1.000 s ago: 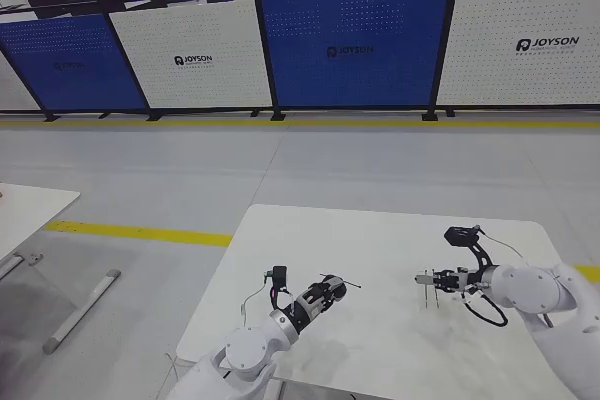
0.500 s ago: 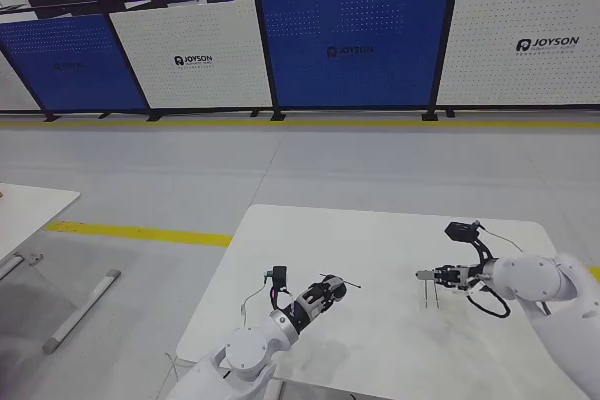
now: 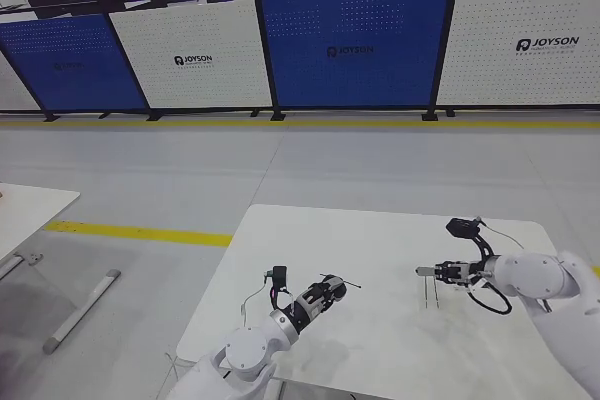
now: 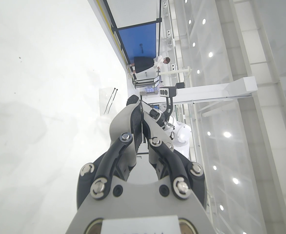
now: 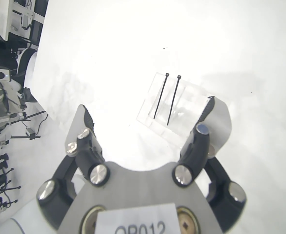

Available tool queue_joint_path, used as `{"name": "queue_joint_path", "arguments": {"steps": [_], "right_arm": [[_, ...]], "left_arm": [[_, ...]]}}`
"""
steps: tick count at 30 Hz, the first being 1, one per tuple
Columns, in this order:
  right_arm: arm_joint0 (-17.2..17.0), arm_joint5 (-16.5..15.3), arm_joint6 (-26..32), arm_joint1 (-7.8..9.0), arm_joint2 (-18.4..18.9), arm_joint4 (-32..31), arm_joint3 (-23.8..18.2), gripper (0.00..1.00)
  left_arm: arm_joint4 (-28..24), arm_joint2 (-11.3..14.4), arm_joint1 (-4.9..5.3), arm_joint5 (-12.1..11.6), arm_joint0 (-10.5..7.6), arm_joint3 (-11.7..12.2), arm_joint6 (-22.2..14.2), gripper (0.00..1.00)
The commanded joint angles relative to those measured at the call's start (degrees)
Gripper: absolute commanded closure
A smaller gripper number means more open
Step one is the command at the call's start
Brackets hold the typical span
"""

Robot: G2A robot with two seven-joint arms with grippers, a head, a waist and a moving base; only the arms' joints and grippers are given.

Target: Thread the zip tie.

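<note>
My left gripper point(image 3: 327, 291) hovers over the table's near left part, shut on a thin black zip tie point(image 3: 346, 282) whose head end sticks out toward the middle. In the left wrist view the strap point(image 4: 142, 125) runs between the closed fingers of the left gripper point(image 4: 138, 105). Two more black zip ties point(image 5: 167, 98) lie side by side on a clear block point(image 5: 182, 113). My right gripper point(image 5: 147, 105) is open just above and beside that block, with nothing between its fingers. The top view places the right gripper point(image 3: 423, 271) right over those ties point(image 3: 432, 292).
The white table point(image 3: 380, 235) has bare room between the two arms. A second white table point(image 3: 20, 215) stands off to the left across the floor. Blue and white panels point(image 3: 350, 50) line the back of the room.
The right gripper has shifted slightly toward the table's far side, staying over the clear block. The left arm and its zip tie have not moved.
</note>
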Motion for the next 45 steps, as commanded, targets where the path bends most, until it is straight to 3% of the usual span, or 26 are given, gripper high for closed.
{"name": "queue_joint_path", "arguments": {"steps": [1, 6, 15, 28, 32, 45], "right_arm": [[0.70, 1.54, 1.04, -0.28, -0.66, -0.48, 0.93, 0.49], [3.13, 4.53, 3.12, -1.43, -2.79, -0.67, 4.67, 0.58], [6.09, 7.51, 3.80, -3.37, -6.12, -2.16, 8.89, 0.62], [8.59, 9.67, 5.15, -5.81, -9.78, -4.24, 13.42, 0.80], [9.17, 9.42, 5.37, -6.42, -10.37, -4.37, 14.91, 0.76], [11.75, 8.30, 4.92, -9.39, -12.97, -4.04, 21.92, 0.76]], "left_arm": [[0.00, 0.00, 0.00, 0.00, 0.00, 0.00, 0.00, 1.00], [0.00, 0.00, 0.00, 0.00, 0.00, 0.00, 0.00, 1.00], [0.00, 0.00, 0.00, 0.00, 0.00, 0.00, 0.00, 1.00], [0.00, 0.00, 0.00, 0.00, 0.00, 0.00, 0.00, 1.00], [0.00, 0.00, 0.00, 0.00, 0.00, 0.00, 0.00, 1.00], [0.00, 0.00, 0.00, 0.00, 0.00, 0.00, 0.00, 1.00]]}}
